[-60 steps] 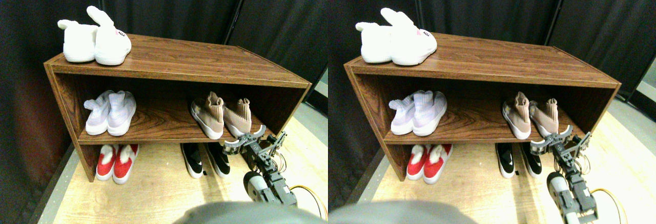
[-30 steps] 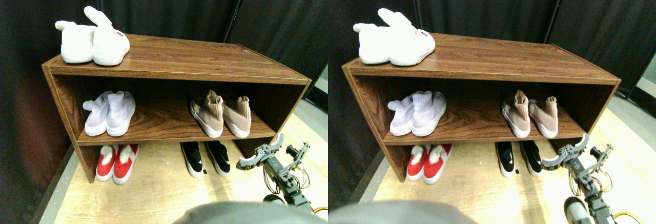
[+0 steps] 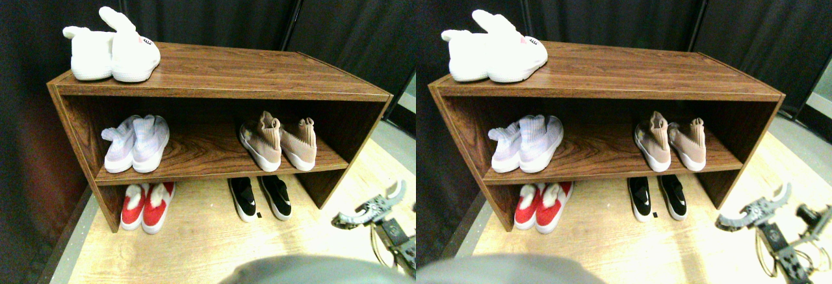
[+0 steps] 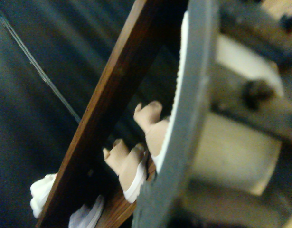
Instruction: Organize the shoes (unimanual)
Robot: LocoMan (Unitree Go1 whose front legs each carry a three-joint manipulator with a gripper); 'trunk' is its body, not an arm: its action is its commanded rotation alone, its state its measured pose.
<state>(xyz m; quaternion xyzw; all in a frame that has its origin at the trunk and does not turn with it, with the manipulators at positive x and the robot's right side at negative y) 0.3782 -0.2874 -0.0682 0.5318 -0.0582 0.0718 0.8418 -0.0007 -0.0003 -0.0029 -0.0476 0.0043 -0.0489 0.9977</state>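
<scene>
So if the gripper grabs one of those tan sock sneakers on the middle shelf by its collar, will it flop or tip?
The tan sock sneakers have tall knit collars that look soft, so a collar would probably fold under a pinch. The white soles look flat and wide, so a push would likely slide a shoe along the wooden shelf rather than tip it. They seem small and light.

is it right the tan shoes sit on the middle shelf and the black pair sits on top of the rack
Not quite. The tan shoes are on the middle shelf, but the black pair sits on the floor under the rack, as the stereo pair view shows.
</scene>
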